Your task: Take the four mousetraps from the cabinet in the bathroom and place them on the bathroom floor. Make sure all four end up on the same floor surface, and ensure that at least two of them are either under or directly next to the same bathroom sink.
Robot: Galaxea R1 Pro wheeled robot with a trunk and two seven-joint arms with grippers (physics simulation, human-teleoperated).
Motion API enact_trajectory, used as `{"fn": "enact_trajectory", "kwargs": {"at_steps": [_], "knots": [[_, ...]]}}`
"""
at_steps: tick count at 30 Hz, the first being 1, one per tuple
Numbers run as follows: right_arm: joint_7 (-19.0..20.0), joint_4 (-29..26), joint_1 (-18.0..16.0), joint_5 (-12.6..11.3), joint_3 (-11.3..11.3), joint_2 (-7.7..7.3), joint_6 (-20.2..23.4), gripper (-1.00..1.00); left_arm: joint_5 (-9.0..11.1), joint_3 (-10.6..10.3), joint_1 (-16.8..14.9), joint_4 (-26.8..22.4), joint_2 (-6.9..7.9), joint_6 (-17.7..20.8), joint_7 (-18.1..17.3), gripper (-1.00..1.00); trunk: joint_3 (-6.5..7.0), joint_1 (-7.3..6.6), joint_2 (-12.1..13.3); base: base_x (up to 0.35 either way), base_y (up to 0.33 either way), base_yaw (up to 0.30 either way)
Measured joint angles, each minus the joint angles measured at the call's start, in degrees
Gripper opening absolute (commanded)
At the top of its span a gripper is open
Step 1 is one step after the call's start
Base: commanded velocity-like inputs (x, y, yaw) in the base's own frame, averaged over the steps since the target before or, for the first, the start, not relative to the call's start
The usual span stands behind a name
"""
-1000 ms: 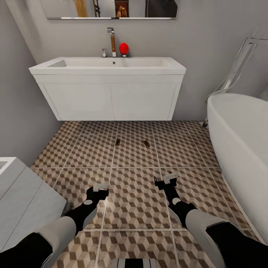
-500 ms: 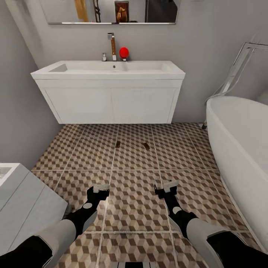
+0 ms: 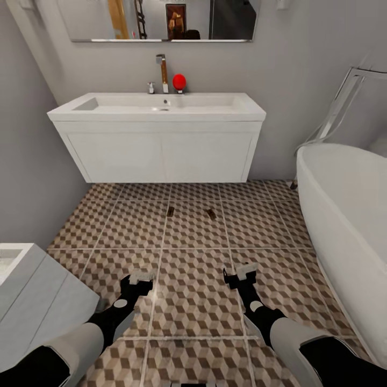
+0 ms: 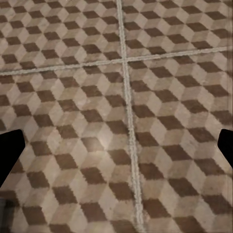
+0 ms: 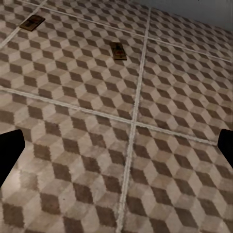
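White drawer unit [image 3: 32,290]: far left, low, hard by the left arm's outer side.
Left gripper [image 3: 141,279]: hangs over the bathroom floor [image 3: 193,301], fingers spread wide, nothing between them; its wrist camera sees bare cube-pattern tile and a grout cross.
Left mousetrap [image 3: 170,212]: flat on the floor, on a grout line, just out in front of the sink [image 3: 158,134], not beneath it; long axis runs roughly toward the sink.
Right mousetrap [image 3: 212,214]: same tile row, near the first but apart from it; long axis skewed off the grout lines. In the right wrist view both show, this one [image 5: 118,51] nearer, the other [image 5: 32,22] further off.
Right gripper [image 3: 240,272]: released, empty, pointed toward the sink; the traps lie ahead of it and toward the robot's left.
Key relation: two traps sit ahead of both grippers, between them and the sink; the right gripper looks the nearer to the right trap only.
Judgement: two placed by the sink; the other two not seen here, so fetching from the cabinet likely comes next.
Bathtub [image 3: 349,226]: far right, crowds the right arm's outer side.
Obstructions: open tile between grippers and traps.
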Motion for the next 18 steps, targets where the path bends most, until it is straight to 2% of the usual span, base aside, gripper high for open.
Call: {"fn": "enact_trajectory", "kwargs": {"at_steps": [3,18], "knots": [[0.0,0.0,0.0,0.0,0.0,0.00,0.0,1.00,0.0,0.0,0.1,0.0,0.08,0.0,-1.8,1.00,0.54,-0.66,1.2,0.000,0.000,0.000],[0.0,0.0,0.0,0.0,0.0,0.00,0.0,1.00,-0.1,0.0,0.1,2.2,0.03,0.0,-2.3,1.00,3.23,-3.95,7.2,0.000,0.000,0.000]]}}
